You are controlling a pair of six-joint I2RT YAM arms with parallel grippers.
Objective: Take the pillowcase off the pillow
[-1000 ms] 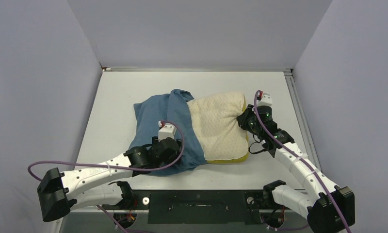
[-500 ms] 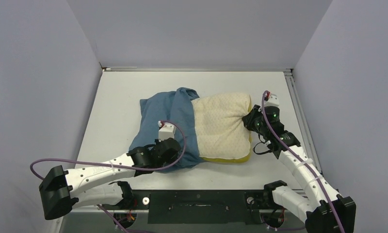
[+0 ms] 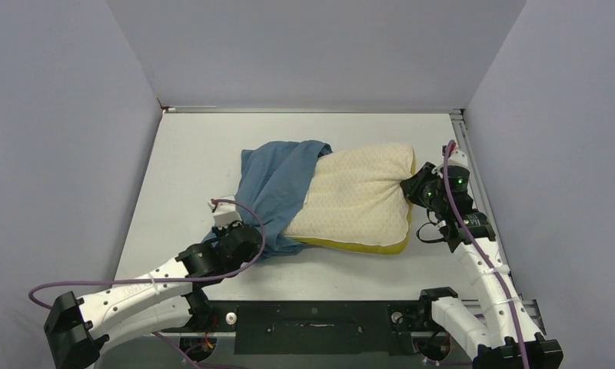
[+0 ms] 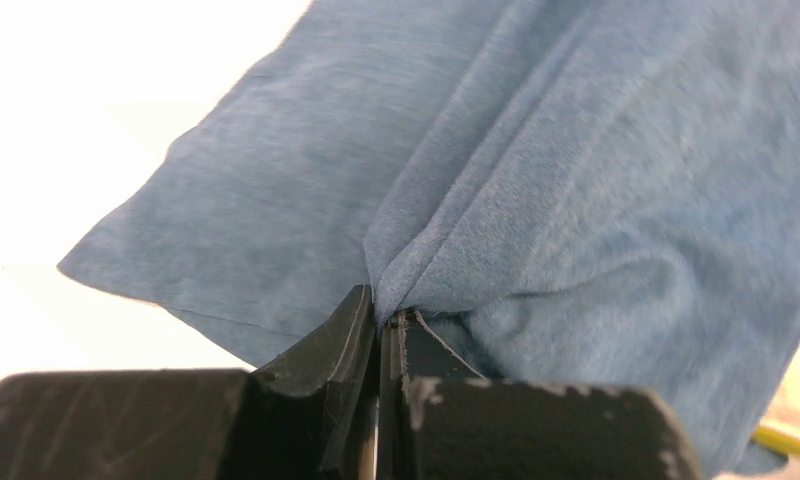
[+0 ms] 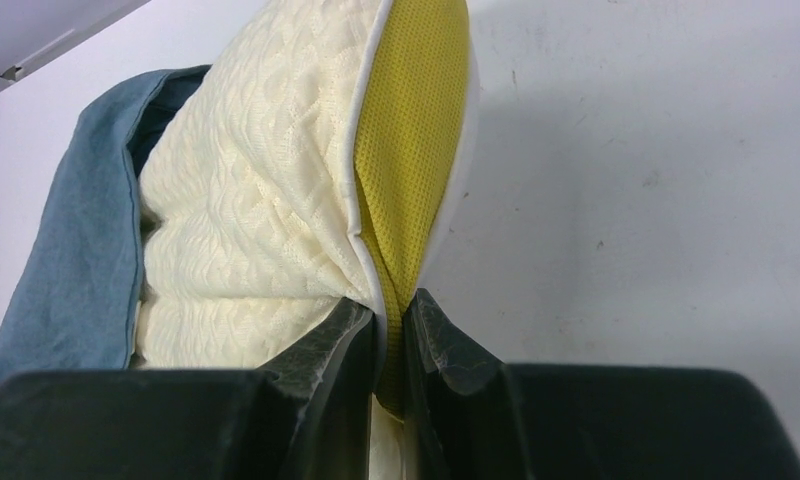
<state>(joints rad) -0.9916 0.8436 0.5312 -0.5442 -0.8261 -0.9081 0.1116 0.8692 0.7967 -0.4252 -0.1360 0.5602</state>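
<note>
On the white table [image 3: 181,154], outstretched left claw [image 4: 386,316] pinches pillowcase [image 4: 576,190]; outstretched right claw [image 5: 392,312] pinches pillow [image 5: 256,220] edge.

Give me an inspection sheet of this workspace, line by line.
Surface: white table, matte.
Job's things: pillowcase covers only the left end of the pillow; most of the cream top is exposed.
Clutter: nothing seen.
Grippers: left gripper shut on a pillowcase fold; right gripper shut on the pillow's yellow edge.
Cables: purple cable loops along each arm.
Surroundings: plain grey walls on three sides.
</note>
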